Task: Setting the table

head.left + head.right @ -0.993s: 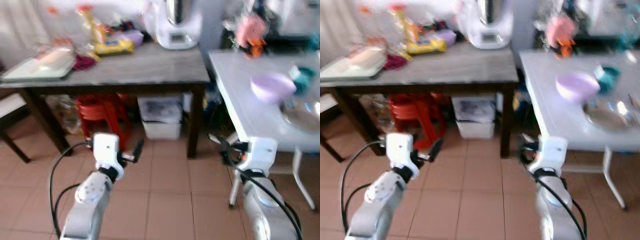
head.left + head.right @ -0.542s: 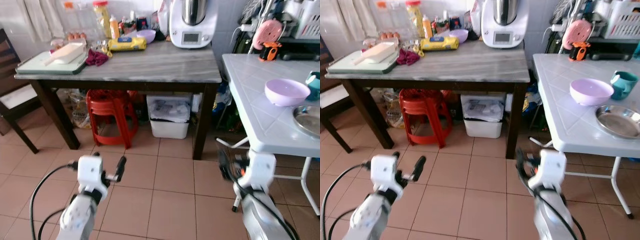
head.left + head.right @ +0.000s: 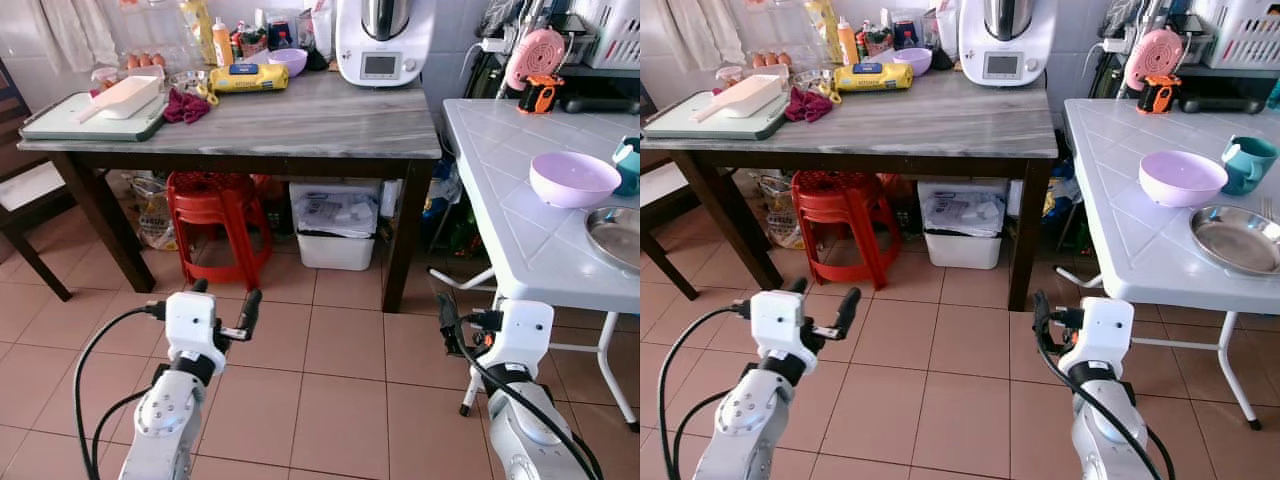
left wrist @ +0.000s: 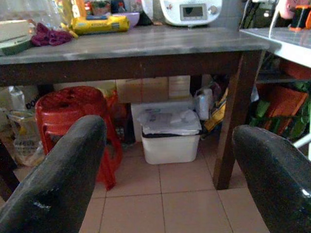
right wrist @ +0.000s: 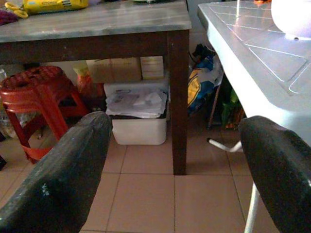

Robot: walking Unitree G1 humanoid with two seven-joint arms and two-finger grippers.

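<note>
A white tiled table (image 3: 510, 220) stands on my right. On it are a purple bowl (image 3: 573, 179), a teal cup (image 3: 1247, 163) and a metal plate (image 3: 1238, 238). Both arms are held low over the tiled floor, in front of the tables. My left gripper (image 3: 225, 300) is open, its fingers (image 4: 73, 160) spread wide with nothing between them. My right gripper (image 5: 175, 121) is also open and empty, beside the white table's near left edge; one of its black fingers (image 3: 447, 320) shows in the head views.
Ahead stands a dark table with a grey marble top (image 3: 300, 120), carrying a kitchen machine (image 3: 384, 40), a tray (image 3: 95, 110), bottles and packets. Under it are red stools (image 3: 215, 215) and a white bin (image 3: 338, 235). A dark chair (image 3: 25, 200) is at the far left.
The head view has gone from blurred to sharp and shifted a little. Both grippers stay open, empty and low before me.
</note>
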